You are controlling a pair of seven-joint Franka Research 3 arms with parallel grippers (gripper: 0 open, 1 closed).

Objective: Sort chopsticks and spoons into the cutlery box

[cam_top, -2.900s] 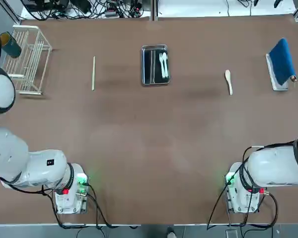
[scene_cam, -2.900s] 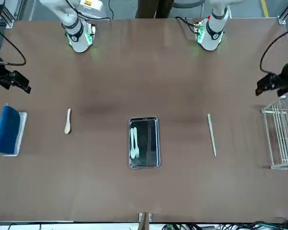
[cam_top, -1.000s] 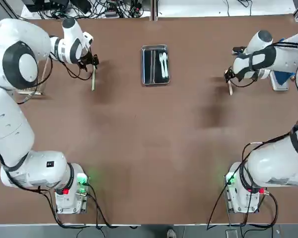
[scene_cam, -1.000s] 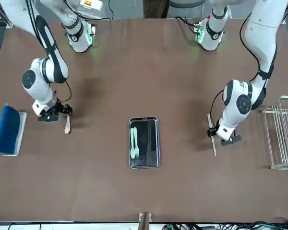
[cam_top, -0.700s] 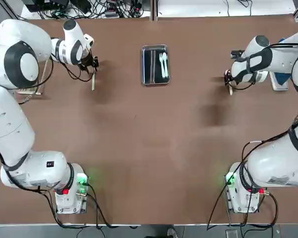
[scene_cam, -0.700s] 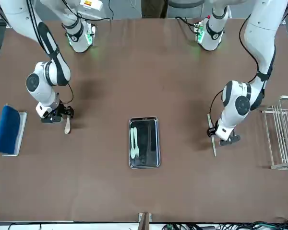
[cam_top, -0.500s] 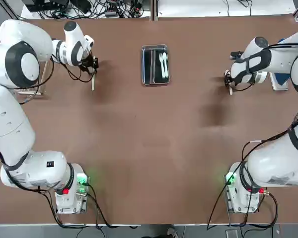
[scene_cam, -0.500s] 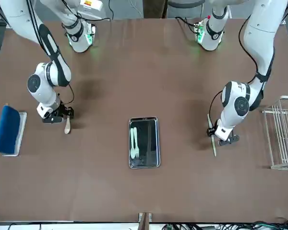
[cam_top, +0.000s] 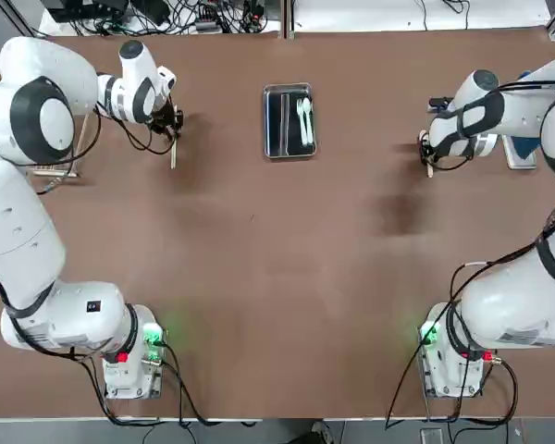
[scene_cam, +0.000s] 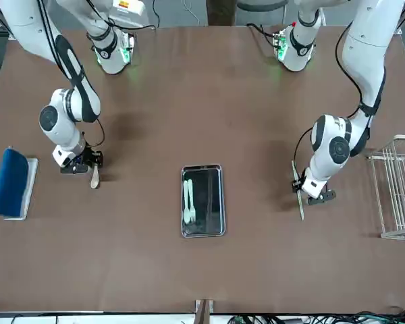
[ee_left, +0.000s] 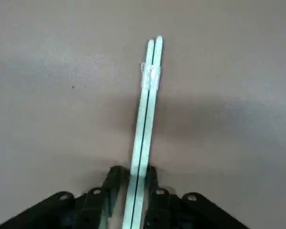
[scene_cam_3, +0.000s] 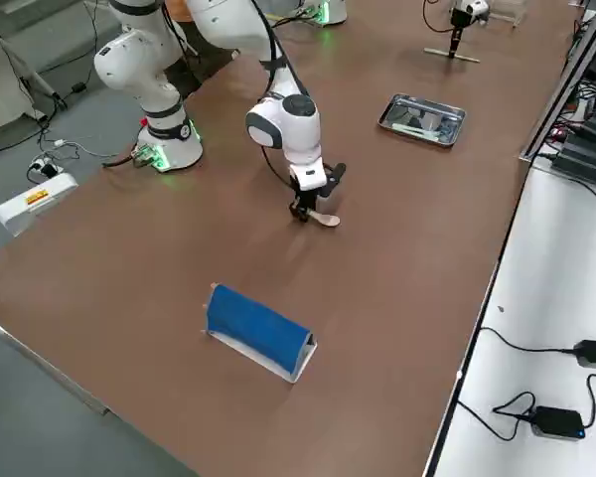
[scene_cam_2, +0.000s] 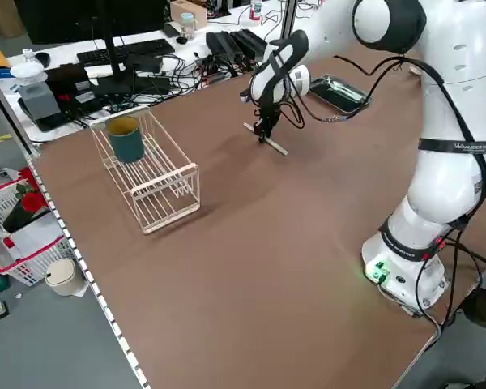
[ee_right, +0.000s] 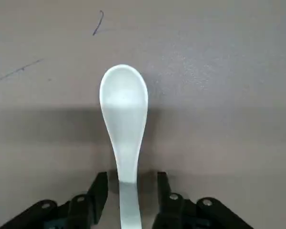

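Observation:
A pair of pale chopsticks (ee_left: 148,105) lies flat on the table at the far left (cam_top: 173,150). My left gripper (ee_left: 133,179) is down around their middle and shut on them. A white spoon (ee_right: 124,105) lies on the table at the far right (scene_cam: 94,179). My right gripper (ee_right: 129,186) is lowered over its handle, open, with a finger on each side and a gap to the handle. The metal cutlery box (cam_top: 276,120) sits at the far middle with a white spoon and a white fork in its right-hand compartment.
A white wire rack (cam_top: 51,111) holding a teal cup (scene_cam_2: 127,139) stands at the far left edge. A blue roll on a white holder (cam_top: 525,116) sits at the far right edge. Cables and a keyboard lie beyond the table's far edge.
Both arms have swung in from the table's sides and come down over the chopsticks and the spoon. In the last half second they have hardly shifted.

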